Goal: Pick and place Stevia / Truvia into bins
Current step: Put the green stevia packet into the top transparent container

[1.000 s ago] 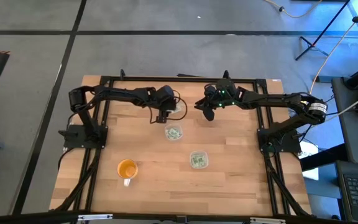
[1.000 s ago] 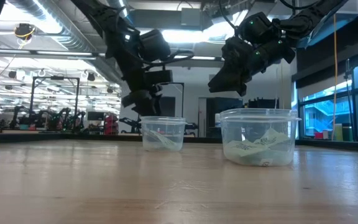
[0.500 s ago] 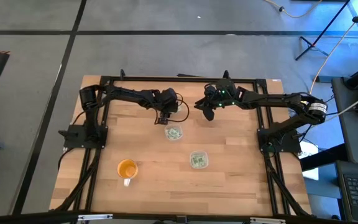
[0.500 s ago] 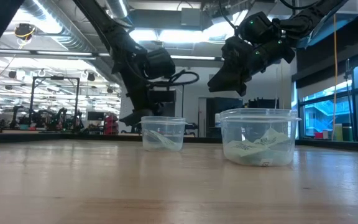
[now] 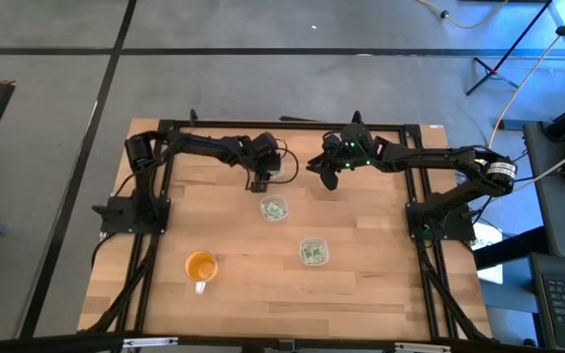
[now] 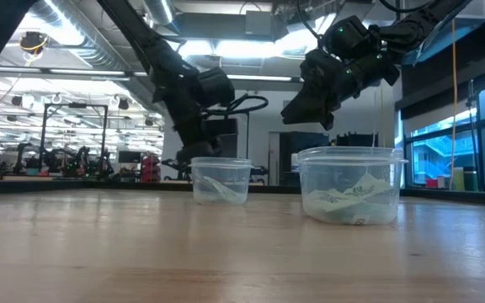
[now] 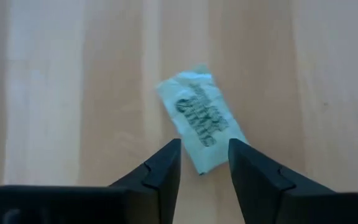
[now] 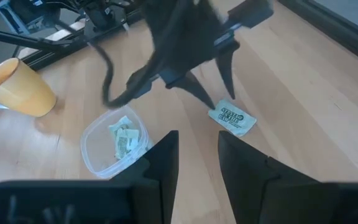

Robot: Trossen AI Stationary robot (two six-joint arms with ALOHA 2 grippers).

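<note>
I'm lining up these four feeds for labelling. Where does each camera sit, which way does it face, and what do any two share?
High: overhead, straight down; both arms, two cups, orange cup.
Low: table height, level; arms above cups.
Left wrist: down past open left gripper at a packet.
Right wrist: past right gripper at left arm.
Shared: both wrists see that packet.

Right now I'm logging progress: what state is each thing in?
Left gripper: open, poised over a packet.
Pale green-and-white paper sweetener packet: flat on the wood, not gripped.
Right gripper: open, raised, empty.
Two clear round plastic cups: upright, holding packets.
Orange handled cup: upright.
</note>
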